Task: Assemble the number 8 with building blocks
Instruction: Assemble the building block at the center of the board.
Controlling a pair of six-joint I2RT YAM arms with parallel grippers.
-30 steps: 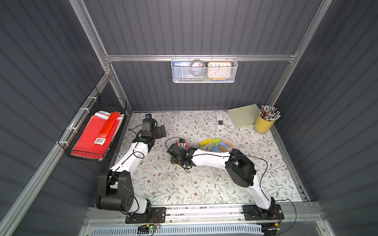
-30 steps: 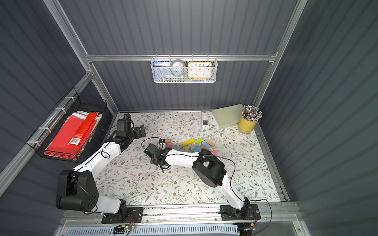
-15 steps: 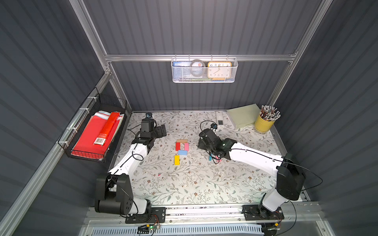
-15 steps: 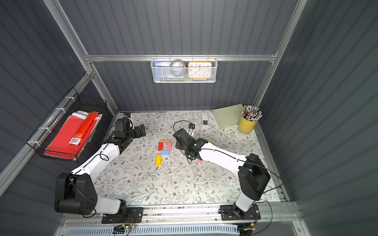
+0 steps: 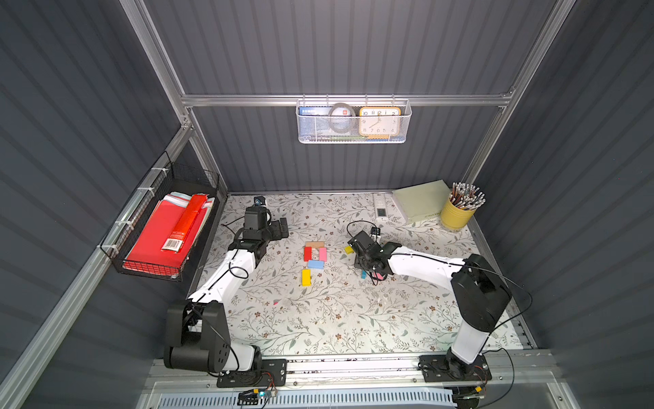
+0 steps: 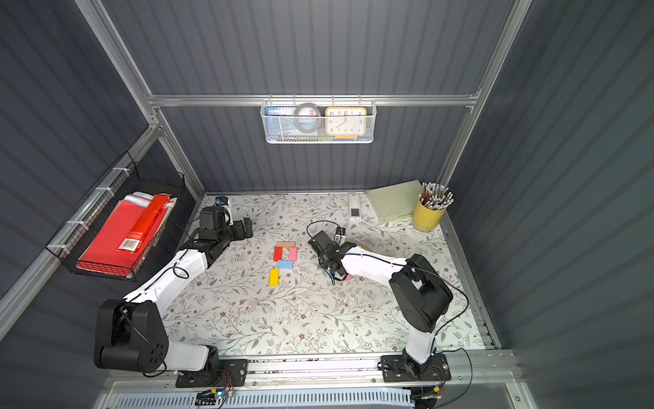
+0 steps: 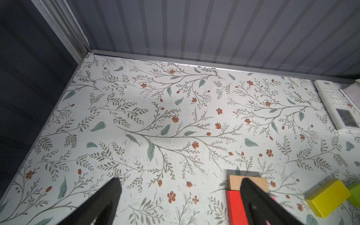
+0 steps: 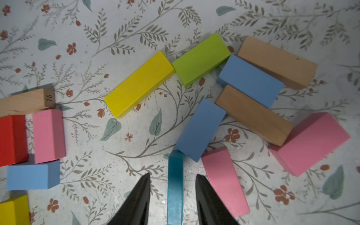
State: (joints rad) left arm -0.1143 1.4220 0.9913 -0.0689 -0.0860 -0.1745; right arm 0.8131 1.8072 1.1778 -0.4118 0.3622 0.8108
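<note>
The partial number 8 lies mid-table in both top views: a tan block across the far end, red and pink side by side, light blue across, and yellow nearest. To its right lie several loose building blocks, with yellow, green, blue, tan and pink among them. My right gripper is open and straddles a teal block standing on edge, with a gap on each side. My left gripper hangs open and empty, left of the figure.
A yellow pencil cup, a pale green pad and a white remote sit at the back right. A black wire basket with red folders hangs on the left wall. A white mesh basket holding a clock hangs on the back wall.
My right arm has swung from the figure over to the loose blocks on the right. Its jaws have narrowed round the teal block. The left arm has barely moved.
</note>
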